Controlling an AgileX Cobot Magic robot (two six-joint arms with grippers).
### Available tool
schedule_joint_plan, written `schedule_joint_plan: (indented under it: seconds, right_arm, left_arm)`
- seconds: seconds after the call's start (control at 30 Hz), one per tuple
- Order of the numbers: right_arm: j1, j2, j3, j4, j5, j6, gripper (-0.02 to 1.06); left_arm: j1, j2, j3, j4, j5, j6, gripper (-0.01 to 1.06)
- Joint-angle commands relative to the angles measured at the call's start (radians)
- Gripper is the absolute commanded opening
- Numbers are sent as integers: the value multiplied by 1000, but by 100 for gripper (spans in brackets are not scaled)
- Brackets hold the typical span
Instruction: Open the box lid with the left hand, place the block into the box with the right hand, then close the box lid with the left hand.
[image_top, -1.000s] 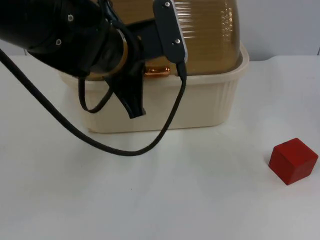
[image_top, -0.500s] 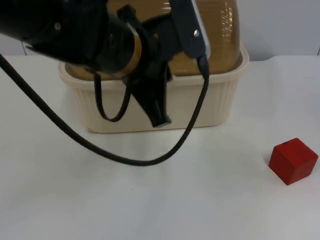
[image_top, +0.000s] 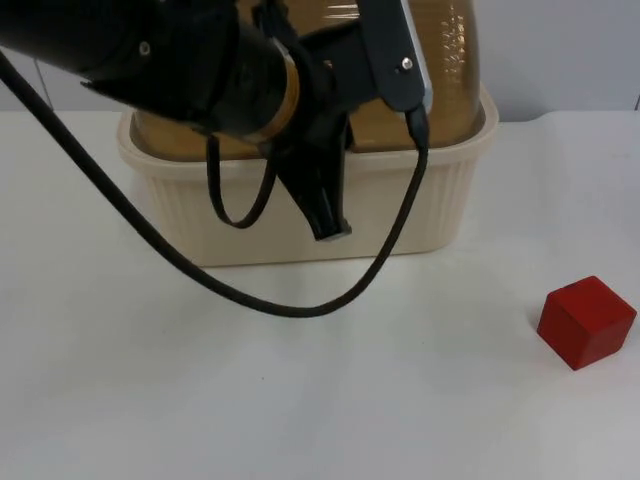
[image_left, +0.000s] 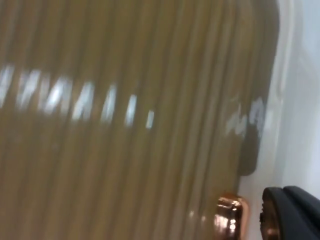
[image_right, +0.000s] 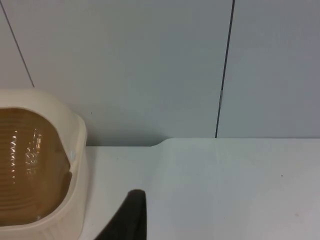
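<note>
Where the white table (image_top: 300, 400) meets the grey wall (image_right: 150, 65), one cream box (image_top: 400, 215) is seen, with ribbed sides and rounded corners. It is covered by one see-through brown lid (image_top: 445, 70) with ridges running across it. In the left wrist view the lid is seen from very close, and one small shiny copper handle (image_left: 230, 217) is seen on it, just beside a cream strip of the box rim.

One red block (image_top: 586, 322) is seen on the table. It is a small cube with flat sides, and it is set down well apart from the box, toward the right arm's side and nearer the camera. Nothing is touching it.

The left gripper (image_top: 325, 205) is held in front of the box's near wall, pointing downward, with the big black arm stretched over the lid. One black fingertip (image_left: 295, 212) is seen just beside the copper handle. Whether the fingers are spread or pressed together cannot be told.

The right gripper is kept back, waiting, aimed at the wall and one corner of the box. One dark fingertip (image_right: 131, 215) of it is seen over the table, and whether it is spread or closed cannot be told.
</note>
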Motion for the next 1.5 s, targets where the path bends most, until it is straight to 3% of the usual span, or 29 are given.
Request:
schedule_joint_plan:
  seconds: [0.0, 0.13, 1.0, 1.2, 1.47]
  right_arm:
    - [3, -10, -7, 0, 2, 3, 104]
    - [3, -10, -7, 0, 0, 3, 104]
    - [3, -12, -7, -1, -3, 3, 104]
    - [3, -12, -7, -1, -3, 3, 104]
    - [3, -12, -7, -1, -3, 3, 104]
  left_arm:
    - [-2, 5, -4, 6, 2, -3, 0]
    - [-2, 6, -4, 10, 71, 25, 0]
    - [-7, 39, -4, 90, 134, 28, 0]
    - [-7, 39, -4, 85, 185, 24, 0]
    - [-7, 39, -4, 90, 185, -25, 0]
